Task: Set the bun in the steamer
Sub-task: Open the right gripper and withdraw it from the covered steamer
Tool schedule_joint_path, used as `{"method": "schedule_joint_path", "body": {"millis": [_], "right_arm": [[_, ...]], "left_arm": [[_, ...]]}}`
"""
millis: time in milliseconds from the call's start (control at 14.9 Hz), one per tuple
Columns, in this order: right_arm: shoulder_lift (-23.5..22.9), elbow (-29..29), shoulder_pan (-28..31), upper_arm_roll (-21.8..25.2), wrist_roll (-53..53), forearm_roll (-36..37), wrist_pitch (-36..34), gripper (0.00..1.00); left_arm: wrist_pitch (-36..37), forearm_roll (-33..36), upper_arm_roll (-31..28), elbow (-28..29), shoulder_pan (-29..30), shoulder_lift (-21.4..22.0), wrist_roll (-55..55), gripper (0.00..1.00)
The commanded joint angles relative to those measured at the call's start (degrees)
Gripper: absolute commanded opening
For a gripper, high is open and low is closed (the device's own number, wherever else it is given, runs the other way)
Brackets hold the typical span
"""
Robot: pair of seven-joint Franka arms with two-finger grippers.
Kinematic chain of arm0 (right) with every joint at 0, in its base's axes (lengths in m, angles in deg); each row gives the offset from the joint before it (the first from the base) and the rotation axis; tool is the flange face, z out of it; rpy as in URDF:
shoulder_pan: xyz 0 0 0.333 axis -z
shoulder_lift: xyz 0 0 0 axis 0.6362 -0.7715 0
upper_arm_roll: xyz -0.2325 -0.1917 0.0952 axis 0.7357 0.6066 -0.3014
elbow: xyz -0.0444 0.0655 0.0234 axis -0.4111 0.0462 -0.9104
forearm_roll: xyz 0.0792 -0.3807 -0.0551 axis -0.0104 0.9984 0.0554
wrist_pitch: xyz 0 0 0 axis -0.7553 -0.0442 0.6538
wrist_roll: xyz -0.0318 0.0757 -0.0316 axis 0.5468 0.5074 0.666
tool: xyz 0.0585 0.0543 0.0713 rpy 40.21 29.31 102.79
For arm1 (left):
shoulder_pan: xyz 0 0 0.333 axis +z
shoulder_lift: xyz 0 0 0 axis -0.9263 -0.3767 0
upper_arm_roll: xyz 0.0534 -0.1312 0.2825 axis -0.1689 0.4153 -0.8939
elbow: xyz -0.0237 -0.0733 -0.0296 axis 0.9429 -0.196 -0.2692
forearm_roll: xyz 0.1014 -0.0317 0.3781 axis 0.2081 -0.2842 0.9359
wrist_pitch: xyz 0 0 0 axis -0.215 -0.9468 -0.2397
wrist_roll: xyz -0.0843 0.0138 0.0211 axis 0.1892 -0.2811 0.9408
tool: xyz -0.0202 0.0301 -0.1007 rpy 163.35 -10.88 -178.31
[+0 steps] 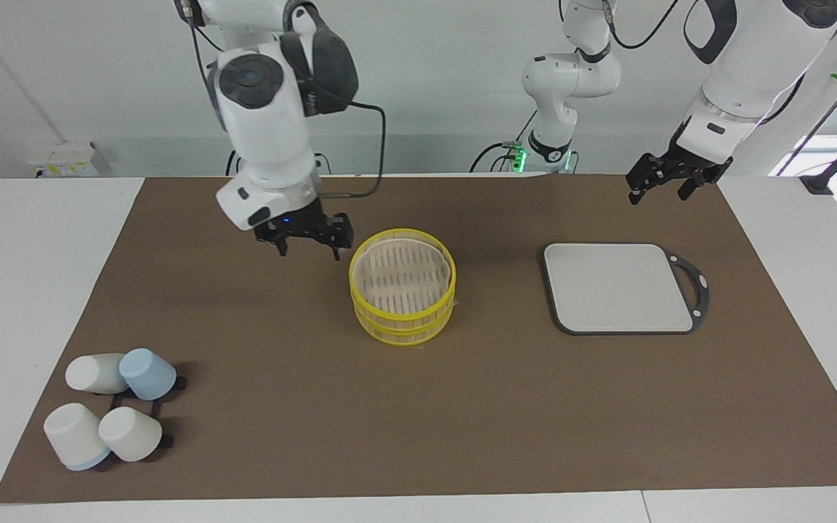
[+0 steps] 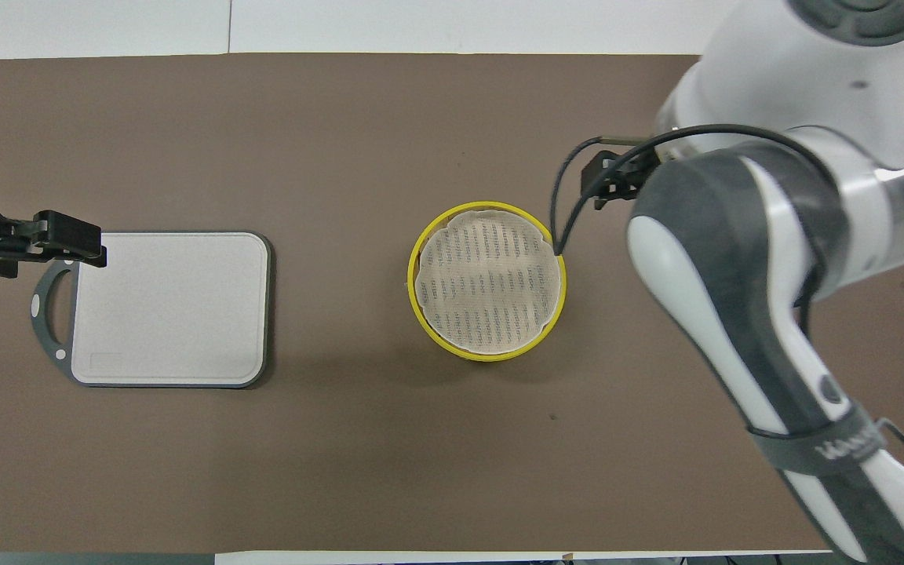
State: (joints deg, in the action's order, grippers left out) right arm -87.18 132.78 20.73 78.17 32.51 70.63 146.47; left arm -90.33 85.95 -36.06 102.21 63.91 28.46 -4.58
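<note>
The steamer (image 1: pixel 402 294) is a round yellow-rimmed basket of two stacked tiers in the middle of the brown mat, and its slatted floor is bare; it also shows in the overhead view (image 2: pixel 488 281). No bun shows in either view. My right gripper (image 1: pixel 309 250) hangs open and empty well above the mat, close beside the steamer's rim toward the right arm's end; in the overhead view only part of the right gripper (image 2: pixel 617 176) shows past the arm. My left gripper (image 1: pixel 658 195) is open and empty, raised over the mat by the grey board's handle.
A grey square board (image 1: pixel 618 287) with a dark handle lies toward the left arm's end, also in the overhead view (image 2: pixel 169 308). Several white and blue cups (image 1: pixel 117 410) lie on a black rack, farther from the robots, toward the right arm's end.
</note>
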Motion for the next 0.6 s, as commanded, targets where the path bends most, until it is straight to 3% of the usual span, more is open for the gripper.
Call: {"method": "schedule_joint_path", "body": {"millis": [0,268,536], "right_arm": [[5.57,3.5,4.88,-0.89,-5.24,-0.11,-4.62,1.0],[13.48,10.78,8.93,-0.89,-11.03,0.33,-7.36,1.0],[17.26,14.83,11.65,-1.86,-14.12,1.03,-6.49,1.0]], "left_arm": [[0.07,0.02,0.39,-0.48,0.62,0.02,-0.94,1.0],[-0.1,0.02,0.39,-0.48,0.88,0.11,-0.85,1.0],[-0.1,0.02,0.39,-0.4,0.53,0.2,-0.59,1.0]]}}
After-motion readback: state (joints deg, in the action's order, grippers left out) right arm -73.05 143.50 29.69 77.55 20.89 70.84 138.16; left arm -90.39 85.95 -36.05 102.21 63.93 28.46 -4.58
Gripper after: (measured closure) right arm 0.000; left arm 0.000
